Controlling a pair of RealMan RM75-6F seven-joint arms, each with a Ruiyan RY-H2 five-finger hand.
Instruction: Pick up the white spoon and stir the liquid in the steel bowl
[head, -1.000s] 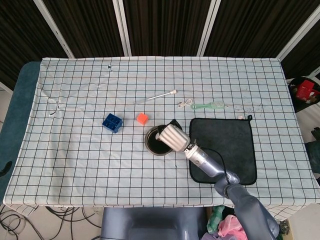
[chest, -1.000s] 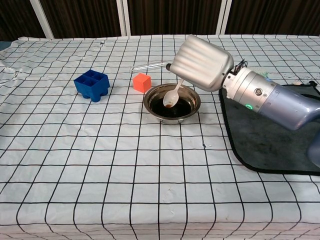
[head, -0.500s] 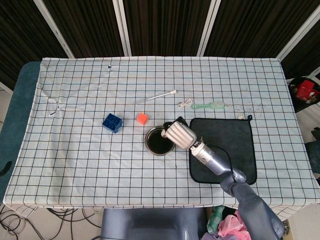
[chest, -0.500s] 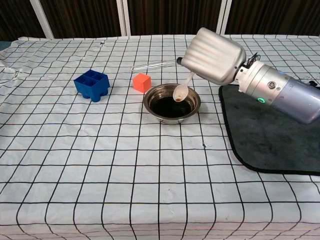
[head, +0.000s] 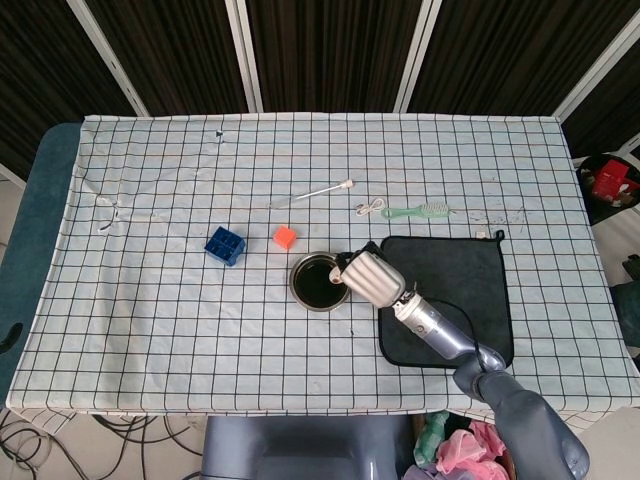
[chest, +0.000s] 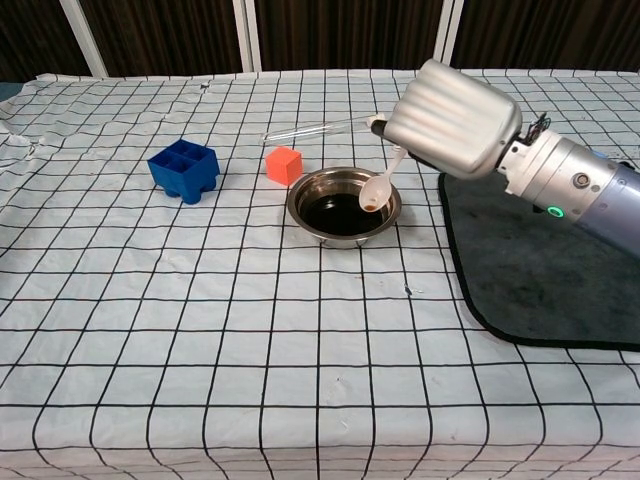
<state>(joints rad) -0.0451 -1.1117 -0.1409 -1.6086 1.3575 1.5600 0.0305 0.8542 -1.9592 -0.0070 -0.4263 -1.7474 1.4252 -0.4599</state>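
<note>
The steel bowl (chest: 343, 206) (head: 317, 282) sits mid-table with dark liquid in it. My right hand (chest: 455, 120) (head: 372, 276) hovers just right of the bowl and grips the white spoon (chest: 381, 184) by its handle. The spoon hangs down with its scoop above the bowl's right rim, out of the liquid, a brown drop in it. In the head view the spoon (head: 340, 276) pokes out to the left of the hand over the bowl's right edge. The left hand is not in either view.
A black mat (chest: 530, 270) (head: 445, 290) lies right of the bowl under my right forearm. An orange cube (chest: 284, 164) and a blue block tray (chest: 184, 169) stand left of the bowl. A clear stick (chest: 310, 129) and a green comb (head: 420, 211) lie farther back.
My right hand has carried the spoon rightward, from the bowl's middle to above its right rim.
</note>
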